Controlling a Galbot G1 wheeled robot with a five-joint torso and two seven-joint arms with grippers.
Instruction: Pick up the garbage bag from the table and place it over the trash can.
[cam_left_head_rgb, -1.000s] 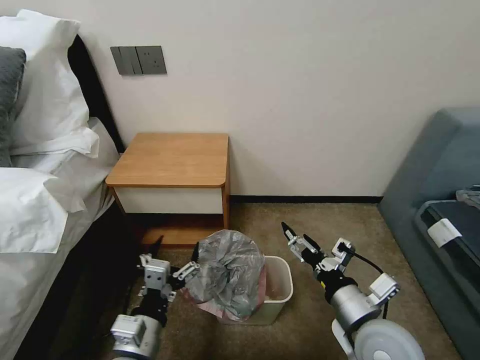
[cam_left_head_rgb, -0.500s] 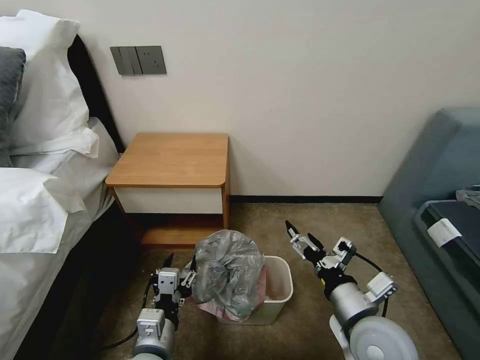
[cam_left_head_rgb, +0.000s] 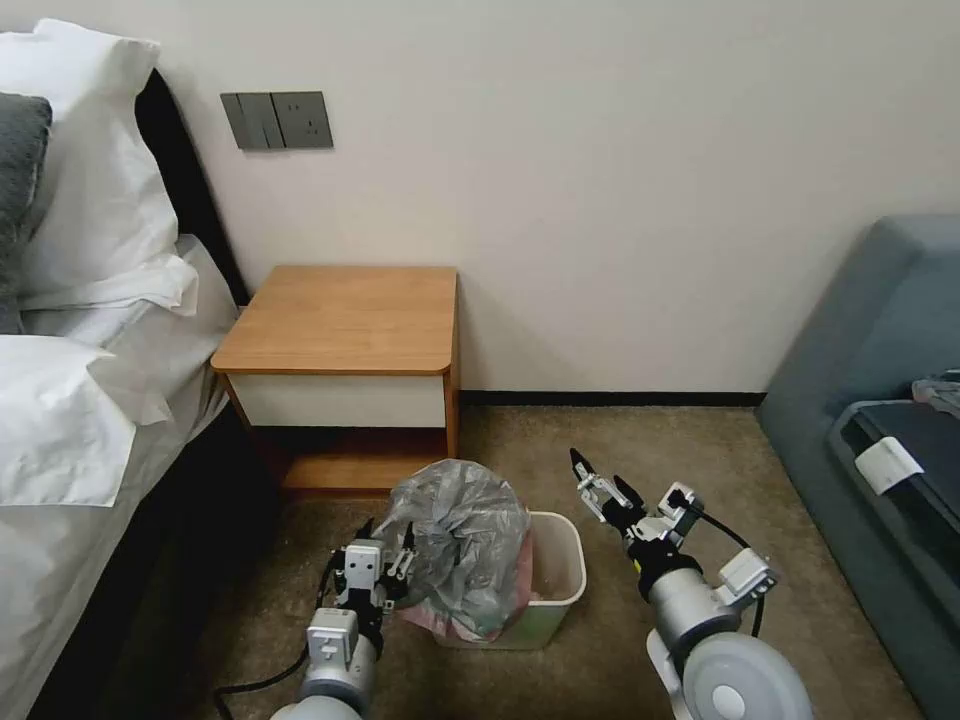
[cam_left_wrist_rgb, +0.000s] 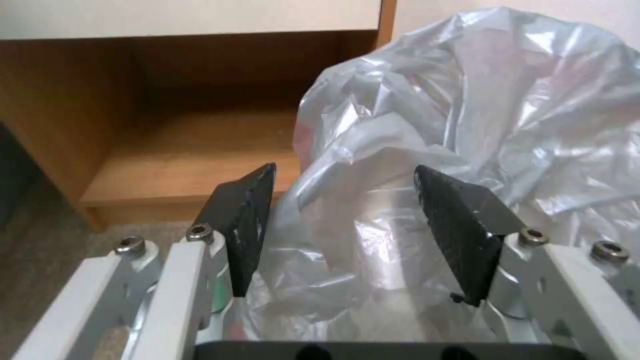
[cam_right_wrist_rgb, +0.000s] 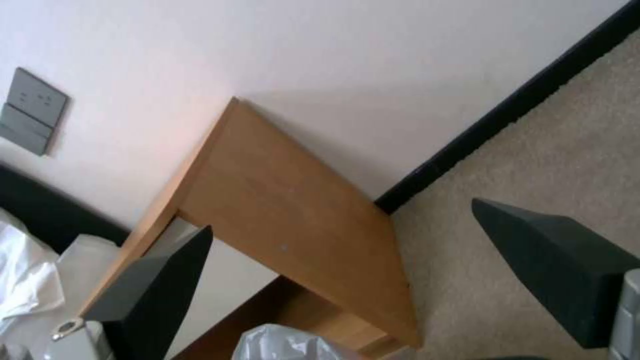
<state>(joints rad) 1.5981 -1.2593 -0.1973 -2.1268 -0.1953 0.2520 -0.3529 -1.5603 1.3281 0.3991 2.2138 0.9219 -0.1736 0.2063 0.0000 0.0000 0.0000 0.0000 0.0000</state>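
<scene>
Over the last second the left gripper (cam_left_head_rgb: 385, 560) has slid in toward the trash can (cam_left_head_rgb: 560, 580) from out on the carpet, and its fingers, which were splayed wide, have narrowed; now it sits right against the near left flank of the garbage bag (cam_left_head_rgb: 460, 545). The bag is still off the table (cam_left_head_rgb: 345, 320), whose top is bare; it stands bunched up in a puffy grey heap over the left half of the trash can, its pink edge spilling down the can's front, while the right half of the can's mouth is uncovered. In the left wrist view the gripper's two dark fingers (cam_left_wrist_rgb: 243, 225) stand apart with a fold of the bag (cam_left_wrist_rgb: 413, 165) bulging between them, so the jaws are parted and bracket the plastic without pinching it. The right gripper (cam_left_head_rgb: 597, 485) hovers just beyond the can's right rim, fingers spread and holding nothing, and has barely shifted. The step in hand looks like taking a fresh hold on the bag's side so it can be spread over the rim. To do that well, the left fingers should probably close on a gathered fold low near the pink edge rather than on the puffed crown, since thin film slips and tears easily. Any pull should stay gentle, as the light can could tip or slide on the carpet.
</scene>
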